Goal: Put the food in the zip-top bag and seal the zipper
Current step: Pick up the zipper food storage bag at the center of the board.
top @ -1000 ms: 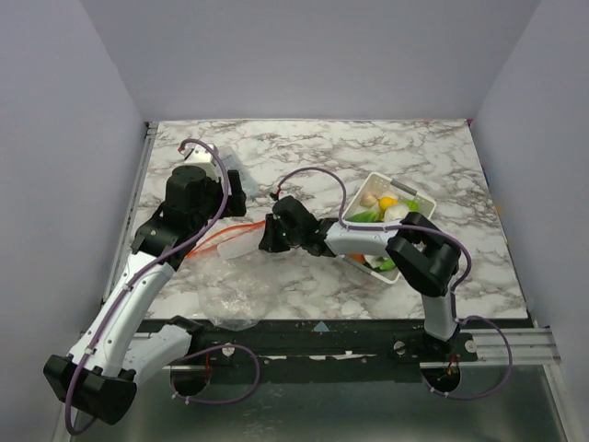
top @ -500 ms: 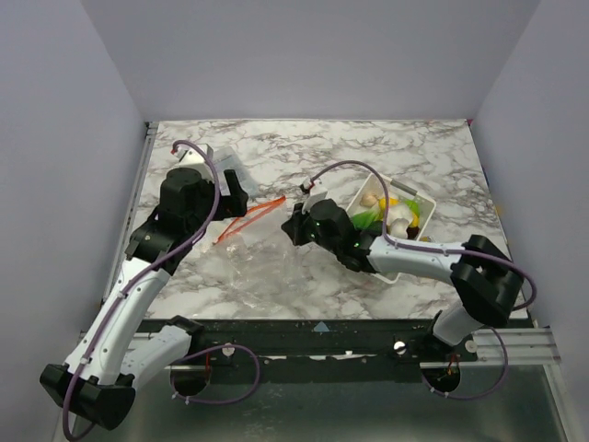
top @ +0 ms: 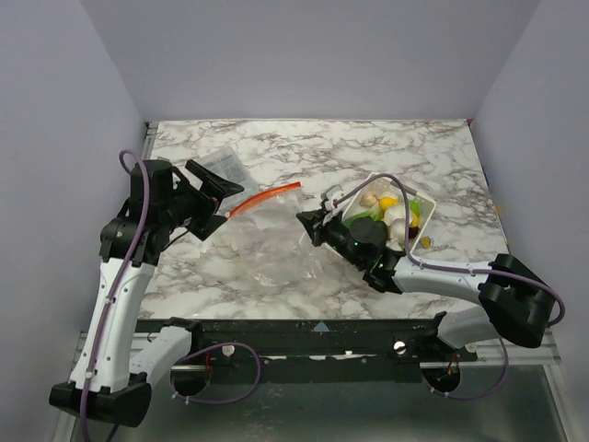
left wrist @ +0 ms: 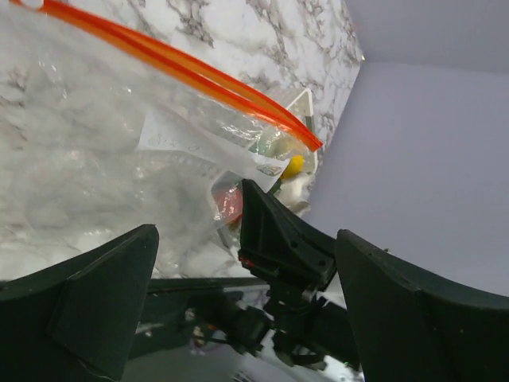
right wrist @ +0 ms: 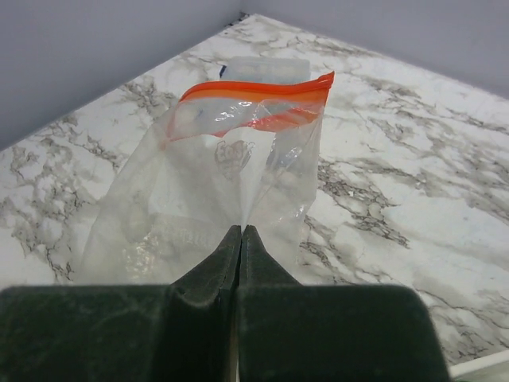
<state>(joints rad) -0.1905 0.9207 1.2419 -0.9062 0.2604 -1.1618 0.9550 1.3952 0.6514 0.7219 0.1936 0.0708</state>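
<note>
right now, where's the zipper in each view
top: zipper left of centre, slanting up to the right
left wrist: across the top, running down to the right
right wrist: upper middle, roughly level
shared landmark: the clear bag it edges

A white marble-patterned table [top: 396,152] veined in grey fills the middle of the scene. It is boxed in by plain pale lavender-grey walls: a back wall [top: 304,55] along its far edge, and a left wall [top: 55,138] and a right wall [top: 548,129] slanting in at the sides. A silver metal rail [top: 520,343] runs along the near edge and a metal strip [top: 140,180] up the left edge, with a dull grey-green surface [top: 368,410] below the front; the light is soft and even, leaving only faint shadows on the marble
</note>
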